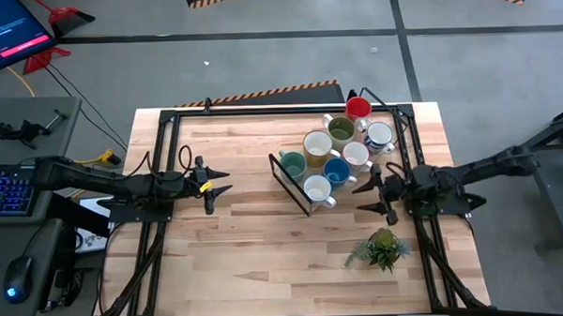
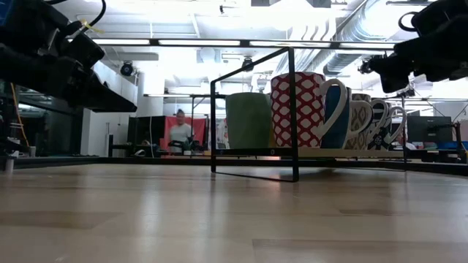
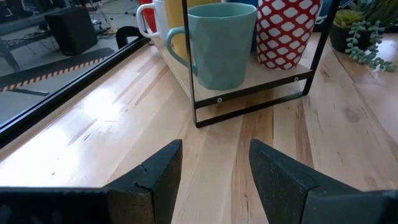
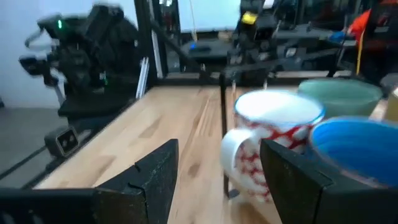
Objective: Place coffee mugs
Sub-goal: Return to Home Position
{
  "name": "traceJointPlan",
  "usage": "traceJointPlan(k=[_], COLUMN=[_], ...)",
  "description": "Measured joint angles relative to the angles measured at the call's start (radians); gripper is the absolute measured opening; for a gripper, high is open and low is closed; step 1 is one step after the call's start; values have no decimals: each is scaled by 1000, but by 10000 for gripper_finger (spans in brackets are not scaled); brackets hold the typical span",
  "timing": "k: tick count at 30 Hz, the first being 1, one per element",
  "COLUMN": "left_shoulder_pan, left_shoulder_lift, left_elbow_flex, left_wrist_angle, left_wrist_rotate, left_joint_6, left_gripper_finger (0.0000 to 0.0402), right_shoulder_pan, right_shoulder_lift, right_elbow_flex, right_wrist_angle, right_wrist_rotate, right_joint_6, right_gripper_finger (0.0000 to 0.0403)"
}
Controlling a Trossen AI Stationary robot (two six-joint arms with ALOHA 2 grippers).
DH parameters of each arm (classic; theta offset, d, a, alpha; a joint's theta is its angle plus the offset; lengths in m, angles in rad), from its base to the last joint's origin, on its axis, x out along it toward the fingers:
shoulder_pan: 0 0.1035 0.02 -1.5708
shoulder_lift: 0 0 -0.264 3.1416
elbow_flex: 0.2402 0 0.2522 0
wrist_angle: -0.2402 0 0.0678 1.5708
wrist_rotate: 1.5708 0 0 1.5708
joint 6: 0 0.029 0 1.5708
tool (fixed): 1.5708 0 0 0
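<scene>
Both arms hang over the table (image 1: 238, 263) with nothing in them. The left gripper (image 1: 221, 183) sits well apart from the shelf (image 2: 292, 102), its fingers spread and empty. The right gripper (image 1: 363, 196) hovers close beside the shelf, between it and the plant (image 1: 383, 248), its fingers likewise parted round nothing.

The mugs are all up on the shelf, packed tight: the teal mug (image 1: 293, 164) and the red-patterned mug (image 1: 317, 189) at the end facing the left arm; the blue mug (image 1: 335, 170) just behind them; then the cream mug (image 1: 317, 145), the olive mug (image 1: 341, 129), two pale ones, and the red mug (image 1: 358, 107) farthest back. I count eight from above, though another could be tucked out of sight.

The risk, as I judge it, lies with the right arm. Its open fingers are near the blue and red-patterned mugs, whose handles stick outward; a pull-back that swings sideways could catch a handle or the wire frame. With the mugs touching, one knock would shove the whole row, and the end ones have little ledge to spare. Backing out carelessly could also brush the plant over.

As for writing, the mugs carry only patterns, no brand I can make out; the monitor (image 1: 5, 36) shows text too small to read.
</scene>
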Motion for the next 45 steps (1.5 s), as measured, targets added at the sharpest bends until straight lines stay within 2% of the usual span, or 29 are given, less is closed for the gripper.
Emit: traceJointPlan(k=[6, 15, 19, 23, 30, 45], left_shoulder_pan=[0, 0, 0, 0, 0, 0], left_shoulder_lift=[0, 0, 0, 0, 0, 0], left_elbow_flex=[0, 0, 0, 0, 0, 0], left_wrist_angle=[0, 0, 0, 1, 0, 0], left_wrist_rotate=[0, 0, 0, 0, 0, 0], left_joint_6=[0, 0, 0, 0, 0, 0], left_gripper_finger=[177, 177, 177, 177, 177, 177], right_shoulder_pan=[-54, -117, -161, -165, -165, -165], right_shoulder_lift=[-151, -331, -329, -314, -312, -312], right_elbow_flex=[0, -1, -1, -1, -1, -2], right_wrist_angle=[-139, -238, -239, -245, -245, -245], right_wrist_rotate=[-102, -102, -93, -54, -53, -53], right_joint_6=[1, 9, 33, 153, 293, 296], right_gripper_finger=[211, 211, 211, 211, 211, 210])
